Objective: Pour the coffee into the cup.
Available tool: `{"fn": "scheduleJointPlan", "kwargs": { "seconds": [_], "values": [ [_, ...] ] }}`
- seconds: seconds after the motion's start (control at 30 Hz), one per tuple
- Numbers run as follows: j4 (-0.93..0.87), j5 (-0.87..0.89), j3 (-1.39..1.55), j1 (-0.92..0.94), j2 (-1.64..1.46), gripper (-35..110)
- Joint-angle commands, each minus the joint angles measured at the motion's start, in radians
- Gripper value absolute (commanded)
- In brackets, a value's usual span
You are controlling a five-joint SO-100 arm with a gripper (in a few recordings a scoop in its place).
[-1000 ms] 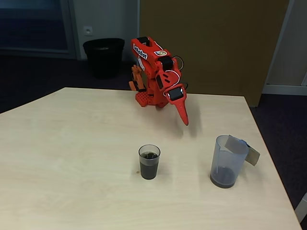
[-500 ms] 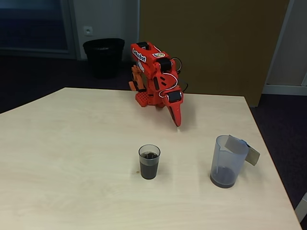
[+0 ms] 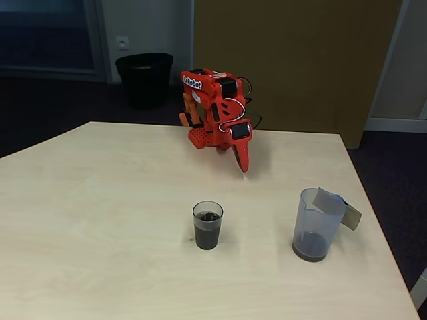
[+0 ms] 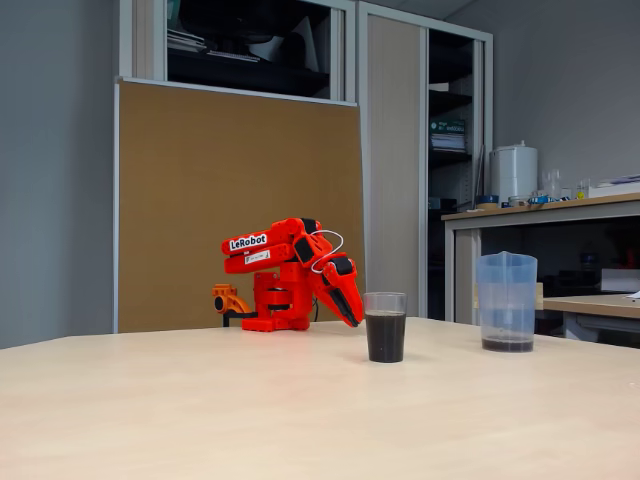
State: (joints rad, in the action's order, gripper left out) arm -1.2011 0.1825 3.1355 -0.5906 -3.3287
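Folded lower since 1 s ago, gripper (image 3: 241, 162) closed and empty; jug (image 3: 315, 230), thin, light, slippery, likely grips best by its handle (image 3: 337, 207); cup (image 3: 207, 225) holds coffee (image 3: 207, 233).

Upright cup (image 3: 207, 225) about three-quarters full of coffee (image 3: 207, 235)

One red arm with one gripper (image 3: 241, 163). One clear cup (image 3: 207, 225) holding coffee (image 3: 207, 233), nearer the camera than the gripper. One translucent jug (image 3: 314, 225), to the gripper's right in the fixed view. One table (image 3: 100, 200). One black bin (image 3: 144, 79) behind the arm.
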Motion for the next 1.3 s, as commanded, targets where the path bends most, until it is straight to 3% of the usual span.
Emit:
{"fn": "scheduleJointPlan", "kwargs": {
  "seconds": [0.0, 0.27, 1.27],
  "values": [
    [-0.006, 0.009, 0.006, -0.028, -0.009, 0],
    [-0.04, -0.04, 0.005, -0.132, -0.064, 1],
    [-0.04, -0.032, 0.005, -0.114, -0.064, 0]
  ]
}}
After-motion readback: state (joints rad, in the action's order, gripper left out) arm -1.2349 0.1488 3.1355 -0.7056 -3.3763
